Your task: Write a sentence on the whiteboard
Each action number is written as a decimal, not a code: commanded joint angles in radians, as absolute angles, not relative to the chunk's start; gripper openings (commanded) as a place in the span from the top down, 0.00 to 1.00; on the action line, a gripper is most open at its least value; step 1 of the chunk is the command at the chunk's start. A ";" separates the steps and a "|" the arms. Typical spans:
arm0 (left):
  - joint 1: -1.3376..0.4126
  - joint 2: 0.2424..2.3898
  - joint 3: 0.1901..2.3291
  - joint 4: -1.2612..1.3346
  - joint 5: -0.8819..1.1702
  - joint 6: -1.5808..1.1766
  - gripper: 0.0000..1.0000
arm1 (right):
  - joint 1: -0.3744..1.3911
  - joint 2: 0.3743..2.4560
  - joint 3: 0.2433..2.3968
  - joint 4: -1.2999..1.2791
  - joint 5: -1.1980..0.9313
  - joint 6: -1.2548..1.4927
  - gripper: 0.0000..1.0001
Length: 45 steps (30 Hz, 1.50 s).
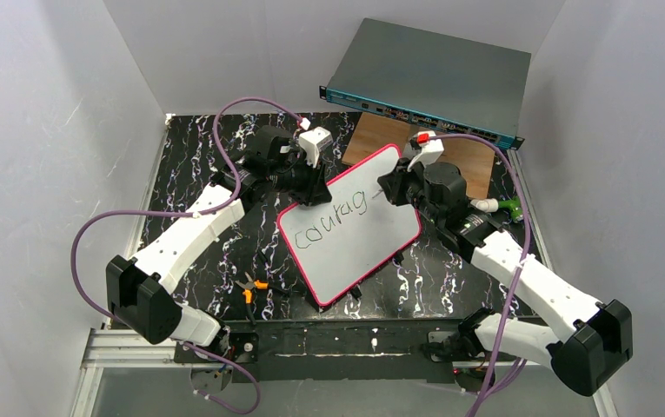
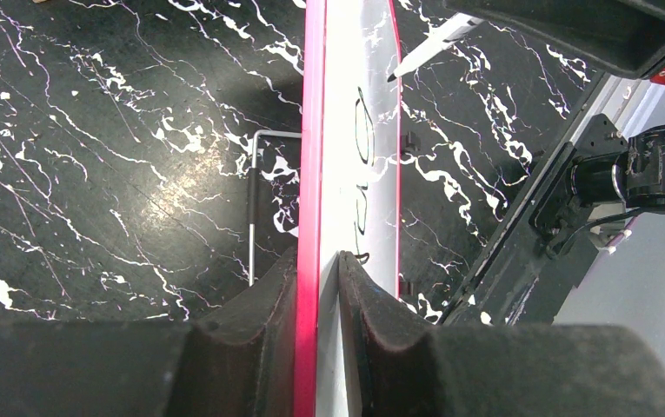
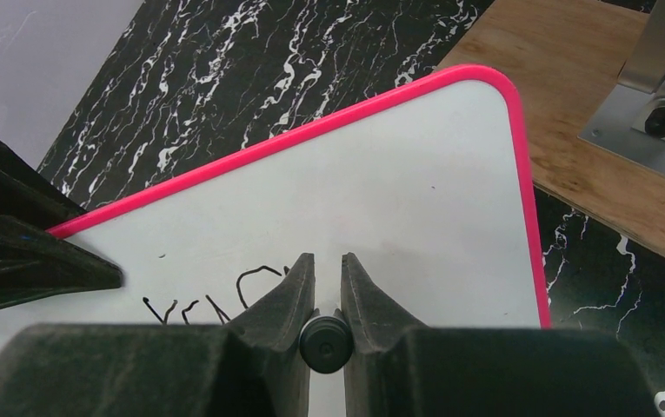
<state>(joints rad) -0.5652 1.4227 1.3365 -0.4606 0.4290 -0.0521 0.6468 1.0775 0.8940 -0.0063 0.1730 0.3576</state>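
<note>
Whiteboard (image 1: 350, 228): one.
Sentence (image 1: 333, 217): one line, "courag" legible.
Left claw (image 2: 318, 256): pinching whiteboard edge.
Right claw (image 3: 327, 261): pinching one marker (image 3: 326, 343), mostly hidden.

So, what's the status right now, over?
Left gripper shut on whiteboard edge. Right gripper shut on marker, tip at board. Sentence unfinished, reads courag. Pliers beside board, not in the way.

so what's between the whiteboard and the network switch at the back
A wooden board, between whiteboard and network switch; top view shows it.
</note>
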 commanded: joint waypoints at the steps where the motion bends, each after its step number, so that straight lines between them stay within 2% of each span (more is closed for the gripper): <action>1: -0.563 1.373 1.365 -0.441 0.410 -0.017 1.00 | 0.636 1.083 0.945 0.029 0.164 0.337 0.99; 34: -0.563 1.388 1.388 -0.462 0.404 -0.007 1.00 | 0.566 1.160 1.005 0.055 0.137 0.318 0.99; 45: -0.563 1.394 1.395 -0.462 0.408 -0.014 1.00 | 0.558 1.162 0.987 0.124 -0.066 0.366 0.99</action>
